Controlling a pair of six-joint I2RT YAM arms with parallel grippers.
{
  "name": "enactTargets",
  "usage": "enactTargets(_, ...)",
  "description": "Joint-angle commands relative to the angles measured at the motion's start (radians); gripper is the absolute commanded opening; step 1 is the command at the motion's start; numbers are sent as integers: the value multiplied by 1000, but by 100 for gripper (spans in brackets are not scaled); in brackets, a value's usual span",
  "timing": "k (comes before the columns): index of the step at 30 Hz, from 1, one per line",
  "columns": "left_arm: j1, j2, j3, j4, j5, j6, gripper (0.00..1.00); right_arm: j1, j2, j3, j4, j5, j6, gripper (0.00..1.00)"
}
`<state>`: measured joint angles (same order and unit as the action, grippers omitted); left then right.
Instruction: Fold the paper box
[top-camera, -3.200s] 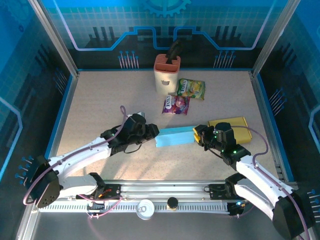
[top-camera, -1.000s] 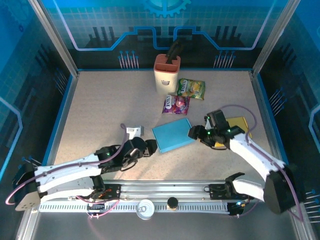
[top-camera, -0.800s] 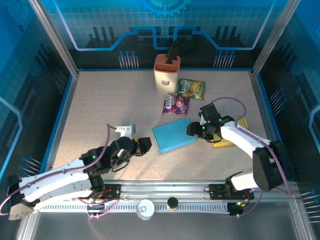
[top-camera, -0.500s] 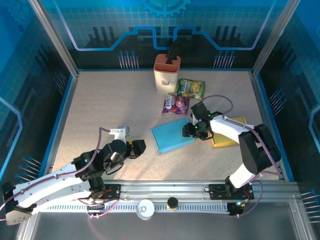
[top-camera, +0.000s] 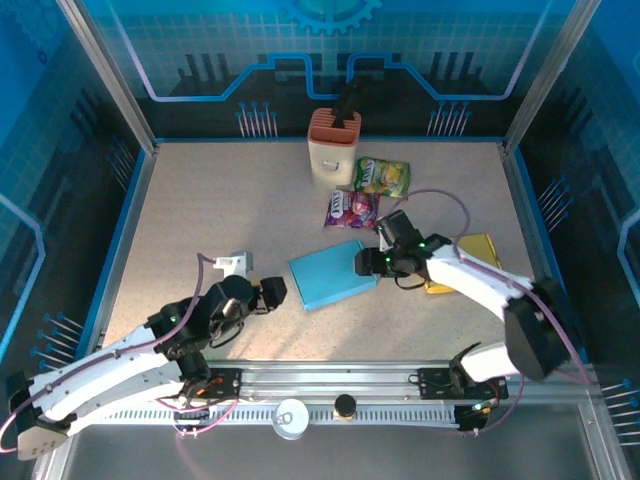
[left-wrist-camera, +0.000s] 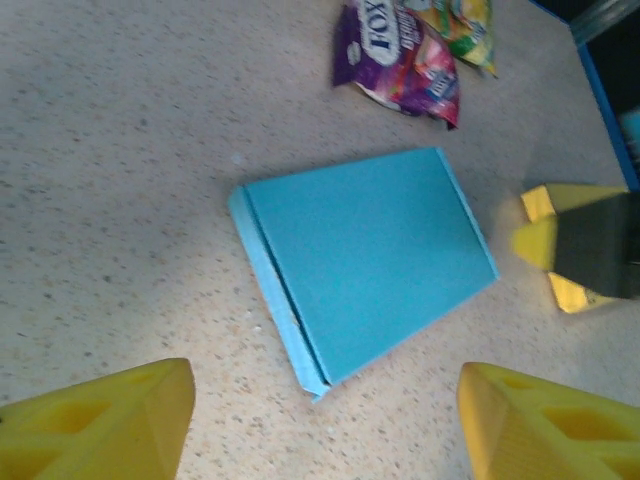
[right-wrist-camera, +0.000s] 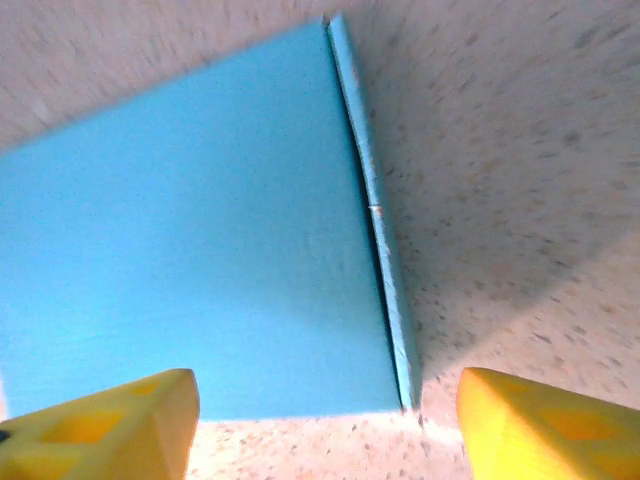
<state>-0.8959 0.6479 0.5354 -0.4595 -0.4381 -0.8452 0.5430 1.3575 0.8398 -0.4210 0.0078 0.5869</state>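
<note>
Over the right-hand edge of the flat light-blue paper box, the right gripper is seen with its jaws spread wide and nothing clasped between them. Whether the box is touched by it cannot be told. The left gripper is likewise held wide and empty, near the box's left edge but apart from it. The box itself is laid flat on the speckled counter, near its middle and between the two grippers, with a narrow flap folded along one long edge.

Trouble is most likely to be caused by that flatness. Little is offered for a finger to get under, so the box may simply be pushed along the counter rather than lifted. With the left gripper not yet set against it, no counter-hold is given and the box could be spun or slid. If it is driven away from the arms, it may be run into the purple snack packet just beyond its far corner. If too much downward force is used, a panel could be creased in the wrong place. A yellow cardboard box is also overlain by the right arm and might be dragged by a sweeping move.
</note>
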Motion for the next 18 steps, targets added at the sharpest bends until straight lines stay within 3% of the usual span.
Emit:
enactTargets(1, 76, -3, 19, -41, 47, 41, 78, -26, -190, -48, -17, 144, -19, 100)
enactTargets(3, 130, -15, 36, -67, 48, 74, 99, -39, -347, -101, -10, 281, -40, 100)
enactTargets(7, 200, -43, 41, -49, 32, 212, 99, -37, -641, -222, -5, 678, -42, 100)
enactTargets(9, 216, -34, 48, -74, -96, 232, 99, -53, -713, -276, 35, 836, -55, 100)
enactTargets(13, 244, 18, 71, -186, -455, 123, 99, -140, -779, -476, 441, 833, -316, 100)
enactTargets(16, 294, 41, 28, -47, -517, 285, 99, -208, -665, -503, 581, 804, -410, 100)
enactTargets(18, 338, 63, -58, 173, -497, 497, 99, -269, -495, -504, 696, 714, -464, 100)
